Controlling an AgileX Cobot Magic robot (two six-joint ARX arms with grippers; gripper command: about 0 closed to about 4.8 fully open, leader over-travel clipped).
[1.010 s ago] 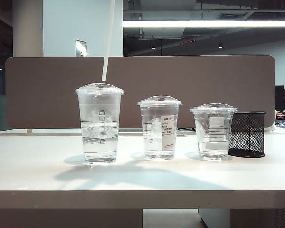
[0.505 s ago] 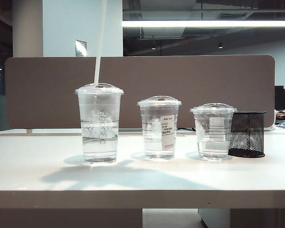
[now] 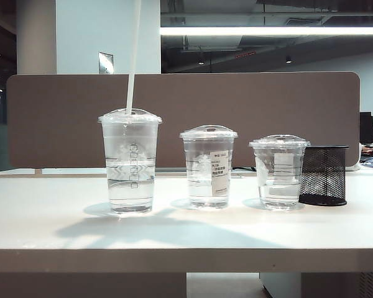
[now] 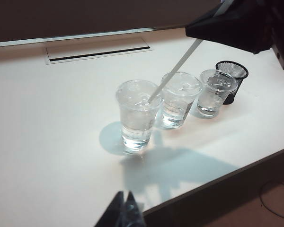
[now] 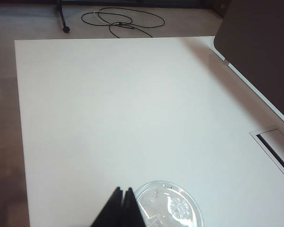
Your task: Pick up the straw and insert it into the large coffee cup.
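Note:
The straw (image 3: 133,56) hangs nearly upright, and its lower end meets the domed lid of the large coffee cup (image 3: 130,161), the leftmost cup. No gripper shows in the exterior view. In the left wrist view the straw (image 4: 175,71) slants from my right gripper (image 4: 199,34) down to the large cup's (image 4: 135,118) lid. In its own view the right gripper (image 5: 122,190) is shut just above that lid (image 5: 173,208), and the jaws hide the straw there. My left gripper (image 4: 124,196) is shut with nothing in it, near the table's front edge.
A medium clear cup (image 3: 208,164) and a short clear cup (image 3: 279,171) stand to the right of the large one. A black mesh holder (image 3: 324,175) is beside them. A brown partition (image 3: 248,105) runs behind the table. Cables (image 5: 118,19) lie on the floor.
The straw's lower end has shifted slightly left and come down from just above the large cup's lid onto it. The left arm has stayed still.

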